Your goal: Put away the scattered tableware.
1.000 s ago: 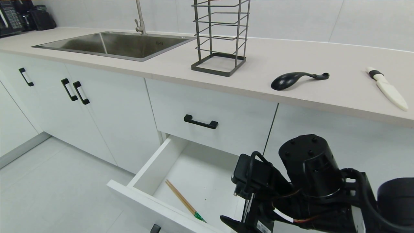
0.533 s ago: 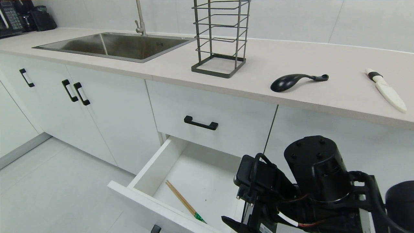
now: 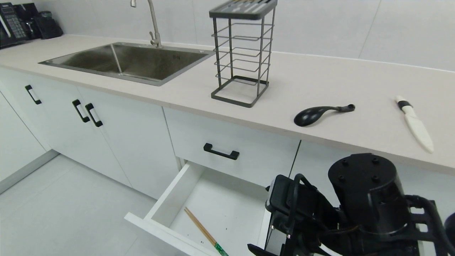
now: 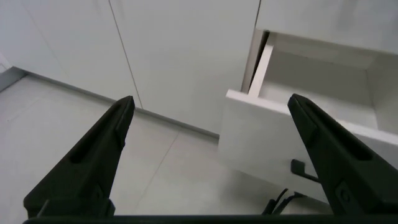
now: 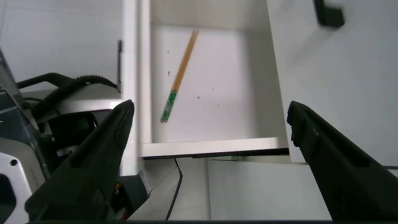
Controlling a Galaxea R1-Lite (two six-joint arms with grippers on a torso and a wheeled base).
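Observation:
A black spoon [image 3: 321, 113] and a white knife [image 3: 414, 122] with a black band lie on the beige counter [image 3: 284, 81], to the right of a wire rack [image 3: 241, 53]. Below the counter a white drawer [image 3: 167, 199] stands pulled out, with a pair of wooden chopsticks [image 3: 204, 231] inside. In the right wrist view my right gripper [image 5: 209, 111] hangs open above that drawer [image 5: 205, 148] and the chopsticks [image 5: 179, 78], holding nothing. My right arm [image 3: 355, 199] sits low beside the drawer. My left gripper [image 4: 210, 99] is open and empty, well above the floor outside the drawer front [image 4: 273, 137].
A steel sink [image 3: 128, 60] with a tap is set in the counter at the left. A shut drawer with a black handle [image 3: 221, 153] lies just above the open one. Cabinet doors with black handles [image 3: 87, 113] stand to the left, over open grey floor [image 3: 64, 206].
The head camera has shifted, so the counter and its things sit lower in the picture. The spoon, knife and chopsticks lie as before, and both grippers stay open.

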